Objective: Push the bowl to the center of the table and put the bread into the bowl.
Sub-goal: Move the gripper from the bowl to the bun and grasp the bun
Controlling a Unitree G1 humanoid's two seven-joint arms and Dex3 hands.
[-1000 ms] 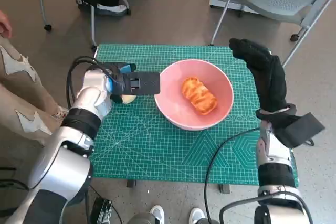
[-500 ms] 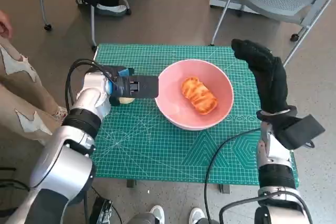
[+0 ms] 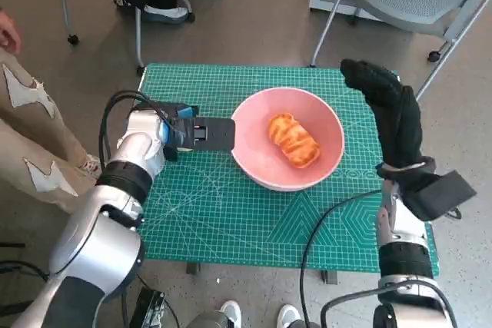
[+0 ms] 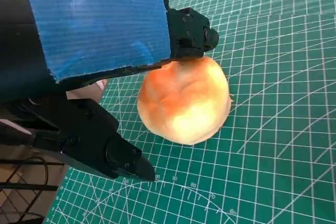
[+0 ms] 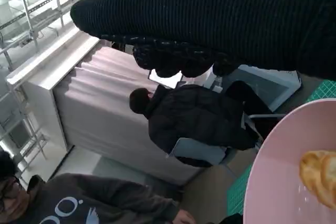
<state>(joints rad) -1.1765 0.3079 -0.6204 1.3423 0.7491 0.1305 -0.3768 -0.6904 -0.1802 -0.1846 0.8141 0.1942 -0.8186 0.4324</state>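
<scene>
Printed ruler numerals (60, 70, 80) are showing along a printed arc on the green cutting mat in the left wrist view. Pink bowl (image 3: pixel 265 168) is sitting mid-table, open mat lying nearer the robot. A bread piece (image 3: pixel 292 140) is lying inside, long axis running diagonally. Left hand (image 3: pixel 201 133) is left of the bowl, fingers apart over a round bread roll (image 4: pixel 184 100). Right hand (image 3: pixel 390 113) is hovering beside the bowl, fingers extended, empty.
</scene>
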